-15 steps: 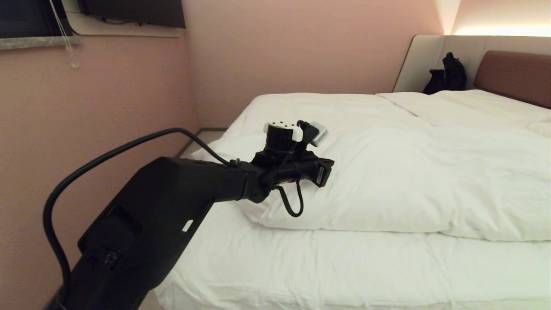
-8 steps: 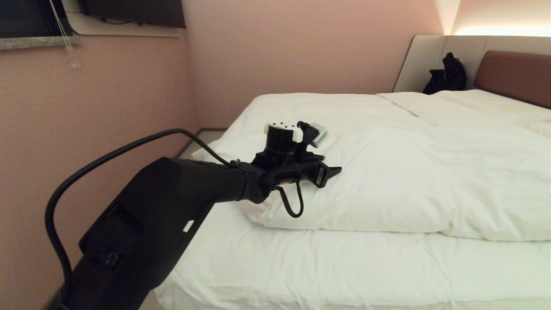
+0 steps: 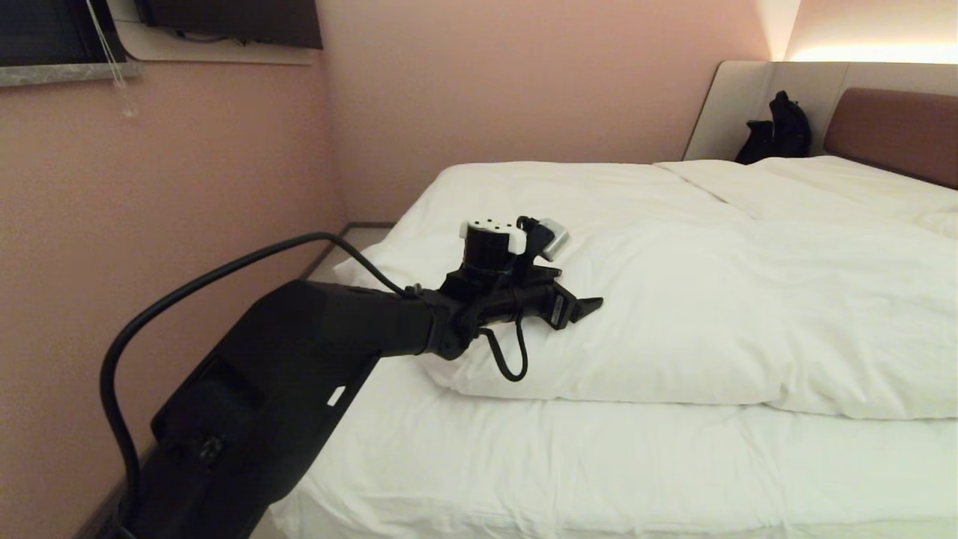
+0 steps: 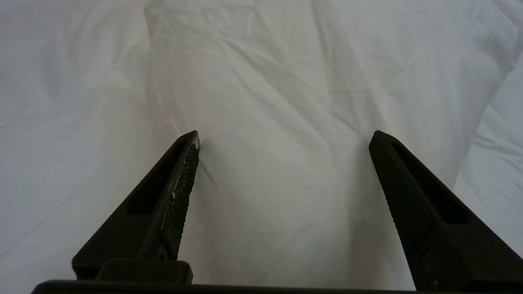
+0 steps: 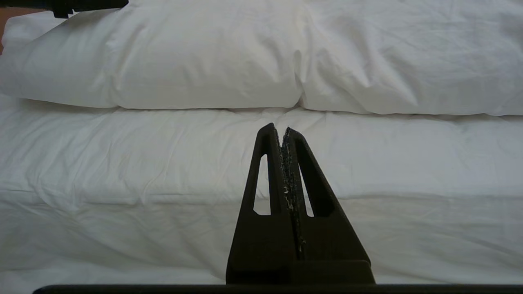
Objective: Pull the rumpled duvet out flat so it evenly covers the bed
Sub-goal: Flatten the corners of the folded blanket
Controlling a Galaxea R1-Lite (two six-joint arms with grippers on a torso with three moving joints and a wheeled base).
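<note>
Our left tool (image 4: 284, 136) hangs over the duvet (image 3: 711, 299), its two dark fingers (image 4: 179, 192) spread wide with nothing between them but white cloth below. In the left wrist view the fingertips sit very close to the cloth, perhaps touching it; we cannot tell which. In the head view this tool (image 3: 587, 307) sits near the duvet's corner furthest from the headboard (image 3: 894, 131), above its puffy top and just inside its near edge.

Our right tool (image 5: 284, 132) is pressed together, holding nothing. It hangs off the near side of the bed (image 3: 524, 471), pointing at the mattress sheet (image 5: 163, 163) below the duvet's rolled edge, and appears idle.

The duvet lies bunched back on the bed. Its thick near edge stops well short of the bed's near side, leaving a broad strip of bare sheet exposed. Towards the headboard lie flat white pillows (image 3: 823, 183), and a black bag (image 3: 778, 127) rests beside the headboard.

We judge that the duvet still needs drawing towards the near side. The risks from here:
- If the spread fingers close on the smooth top, they may pinch only a thin fold of cover, which could slip free when pulled.
- Pulling from this one corner alone could drag the duvet askew, leaving the headboard end short.
- A deep bite might also catch the sheet underneath and rumple it.
</note>
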